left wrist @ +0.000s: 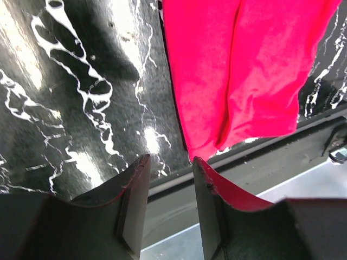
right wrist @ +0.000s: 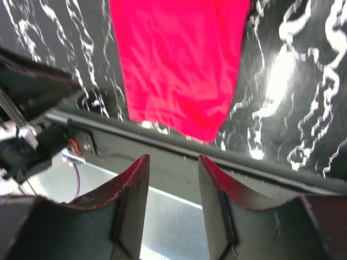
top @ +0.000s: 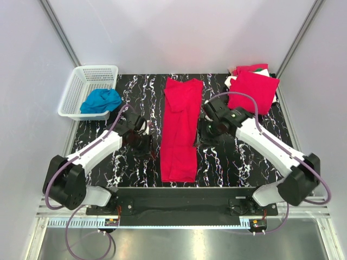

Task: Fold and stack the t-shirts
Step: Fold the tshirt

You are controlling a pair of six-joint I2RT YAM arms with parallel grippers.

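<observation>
Arm bases: L base at 7 o'clock, R base at 5 o'clock, both at the worktop's near edge.
Worktop: black w/ white veining.
L pincer: at 9 o'clock of the shirt, near its L edge and clear of the cloth. Fingers parted to a medium gap, nothing betw. them. Tips aim approx. 5 o'clock, toward the shirt's near end.
R pincer: at 3 o'clock of the shirt, close to its R edge. It doesn't touch the cloth. Fingers parted to a medium gap, holding nothing.
Shirt: red, folded into a long narrow strip. Lies flat at worktop centre, running 6 to 12 o'clock betw. the two pincers. Near end is just short of the near edge. Far end is a bit wider and creased.
Stack: folded red shirts at the 1 o'clock corner, well apart from the strip.
White-green shirt: peeks out at the stack's far side, only partly seen.
Basket: white plastic mesh, at the 11 o'clock corner.
Blue cloth: bunched inside the basket, at its near R end.
</observation>
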